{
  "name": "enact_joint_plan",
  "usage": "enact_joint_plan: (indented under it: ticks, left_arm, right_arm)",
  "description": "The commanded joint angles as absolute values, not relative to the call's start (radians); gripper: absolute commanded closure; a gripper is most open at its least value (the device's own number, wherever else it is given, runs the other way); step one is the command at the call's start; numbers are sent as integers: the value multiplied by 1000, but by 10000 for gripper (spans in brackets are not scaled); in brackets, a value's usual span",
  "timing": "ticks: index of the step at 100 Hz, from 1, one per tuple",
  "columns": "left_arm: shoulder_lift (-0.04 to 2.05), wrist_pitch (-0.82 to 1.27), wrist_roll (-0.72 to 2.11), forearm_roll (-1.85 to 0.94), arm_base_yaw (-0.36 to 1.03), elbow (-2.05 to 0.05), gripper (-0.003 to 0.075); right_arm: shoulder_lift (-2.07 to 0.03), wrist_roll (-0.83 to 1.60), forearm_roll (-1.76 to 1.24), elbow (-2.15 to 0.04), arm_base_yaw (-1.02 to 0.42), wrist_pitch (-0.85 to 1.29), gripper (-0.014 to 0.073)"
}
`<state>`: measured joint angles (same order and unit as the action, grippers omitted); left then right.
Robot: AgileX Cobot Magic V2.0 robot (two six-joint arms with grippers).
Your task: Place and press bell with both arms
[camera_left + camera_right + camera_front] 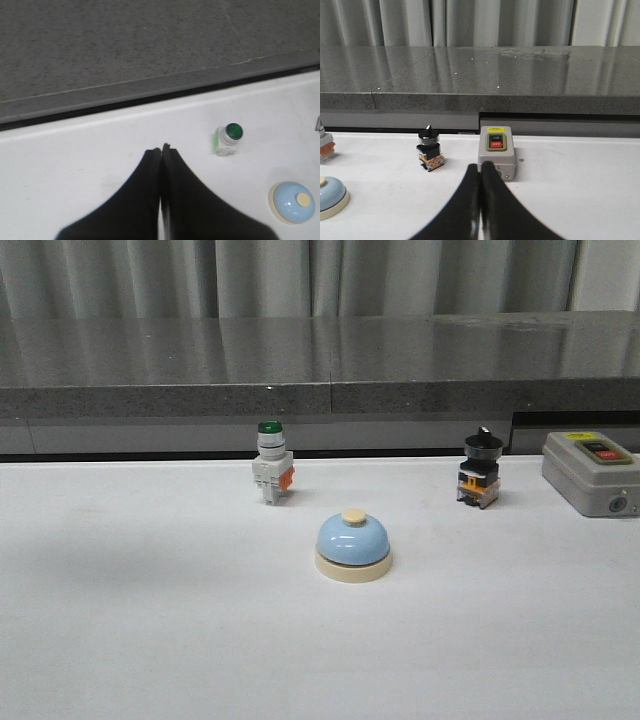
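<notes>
Centrally on the white tabletop, upright: small light-blue dome-shaped desk bell with cream round base and cream button on top, untouched by either arm. At about eleven o'clock from it, apart: grey push-button switch with a green cap, standing upright. At about two o'clock, further off: black-knobbed switch with an orange-and-black body. Beyond that, at the table's three o'clock edge: grey metal control box with a black and a red button under a yellow label. Behind all of these, at twelve: dark grey speckled stone ledge, then pale grey curtains.

Not visible in the front view: either arm. Seen from the left wrist: black two-fingered left gripper, fingers pressed together, nothing between them, over bare tabletop, apart from the green-capped switch and the bell. Seen from the right wrist: black right gripper, likewise pressed together and empty, tips in line with the control box, with the black-knobbed switch to one side and the bell at the frame's edge.
</notes>
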<state>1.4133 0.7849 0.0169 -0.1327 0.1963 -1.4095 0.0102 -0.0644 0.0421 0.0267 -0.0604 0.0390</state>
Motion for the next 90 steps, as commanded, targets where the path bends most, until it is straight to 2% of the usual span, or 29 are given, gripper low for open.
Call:
enact_joint_plan:
  ticks: [1, 23, 90]
  left_arm:
    - [1308, 689, 7, -146, 160, -1368, 741]
    - [1141, 632, 7, -146, 94, -1170, 741]
    - [627, 244, 7, -96, 94, -578, 741]
  right_arm:
    - [25, -61, 45, 11, -55, -42, 653]
    - [25, -61, 45, 11, -55, -42, 653]
    - [25, -61, 45, 11, -55, -42, 653]
